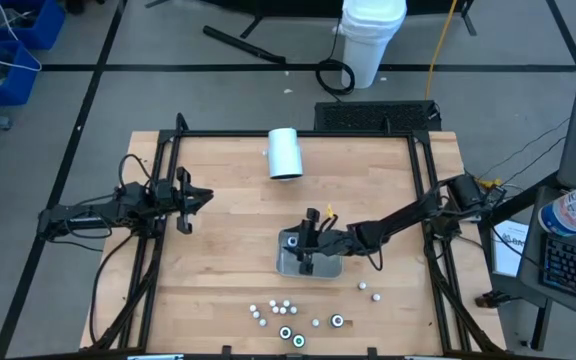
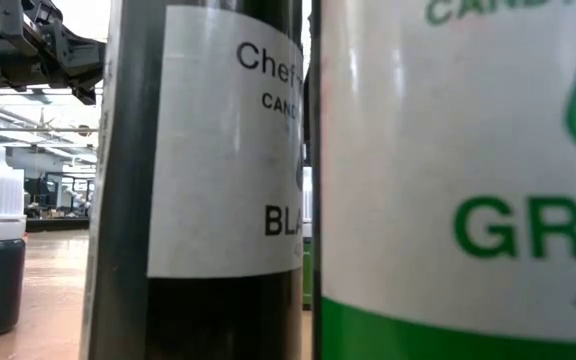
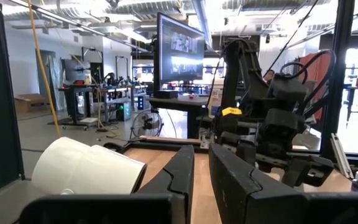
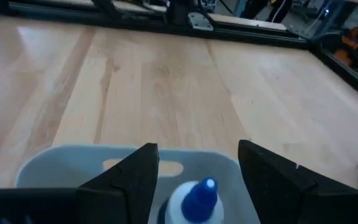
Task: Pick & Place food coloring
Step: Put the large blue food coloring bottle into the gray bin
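The wooden surface (image 1: 228,240) fills the middle of the high view, framed by dark rails. At about 12 o'clock on it a large white cylinder (image 1: 285,153) lies on its side; it also shows in the left wrist view (image 3: 86,171). Just right of centre sits the grey tray (image 1: 290,266), whose pale wall shows in the right wrist view (image 4: 61,163).

The right arm reaches in from 3 o'clock, and the right hand (image 1: 310,243) hangs over the tray. Its two dark fingers (image 4: 132,177) stand well apart, holding nothing, with a blue-tipped bottle (image 4: 194,202) of food coloring upright between them, clear of both, inside the tray. The left hand (image 1: 190,203) waits at 9 o'clock; its fingers (image 3: 179,177) are nearly together with a narrow gap, and nothing is in them.

The other food coloring bottles (image 1: 286,318) are scattered along the 6 o'clock edge, with two more (image 1: 368,290) toward 5 o'clock. In the low view two of them, a black-labelled one (image 2: 208,180) and a green-labelled one (image 2: 458,180), stand right against the camera.
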`<state>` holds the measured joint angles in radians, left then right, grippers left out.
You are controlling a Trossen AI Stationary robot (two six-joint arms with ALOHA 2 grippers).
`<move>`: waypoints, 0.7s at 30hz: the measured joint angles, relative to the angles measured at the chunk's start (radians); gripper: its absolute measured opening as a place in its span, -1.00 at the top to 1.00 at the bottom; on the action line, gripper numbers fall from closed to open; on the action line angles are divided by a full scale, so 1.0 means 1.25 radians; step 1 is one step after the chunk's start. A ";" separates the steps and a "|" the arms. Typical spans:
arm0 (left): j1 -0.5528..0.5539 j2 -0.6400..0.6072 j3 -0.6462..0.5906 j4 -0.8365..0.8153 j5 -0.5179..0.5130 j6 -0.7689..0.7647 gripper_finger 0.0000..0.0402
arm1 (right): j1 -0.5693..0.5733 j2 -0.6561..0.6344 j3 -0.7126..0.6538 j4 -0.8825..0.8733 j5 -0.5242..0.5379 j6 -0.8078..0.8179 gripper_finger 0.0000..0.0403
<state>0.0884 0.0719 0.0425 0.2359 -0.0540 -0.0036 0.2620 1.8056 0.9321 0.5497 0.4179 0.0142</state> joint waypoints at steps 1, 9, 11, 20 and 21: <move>0.000 0.000 0.000 0.000 0.000 0.000 0.71 | 0.000 -0.005 0.000 0.002 0.000 0.000 -0.05; 0.000 0.000 0.000 -0.001 0.000 0.000 0.71 | 0.016 -0.057 0.000 -0.103 0.002 0.077 -0.02; 0.000 0.000 0.000 -0.001 0.000 -0.001 0.71 | 0.019 -0.055 0.000 -0.114 0.000 0.084 -0.01; 0.000 0.000 0.000 -0.001 0.000 -0.001 0.71 | 0.022 -0.031 0.001 -0.120 0.002 0.105 0.00; 0.000 0.000 0.000 -0.001 0.000 -0.001 0.71 | 0.022 -0.031 0.001 -0.126 0.002 0.105 0.00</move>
<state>0.0883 0.0722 0.0425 0.2353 -0.0536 -0.0048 0.2893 1.7668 0.9333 0.3921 0.4198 0.1457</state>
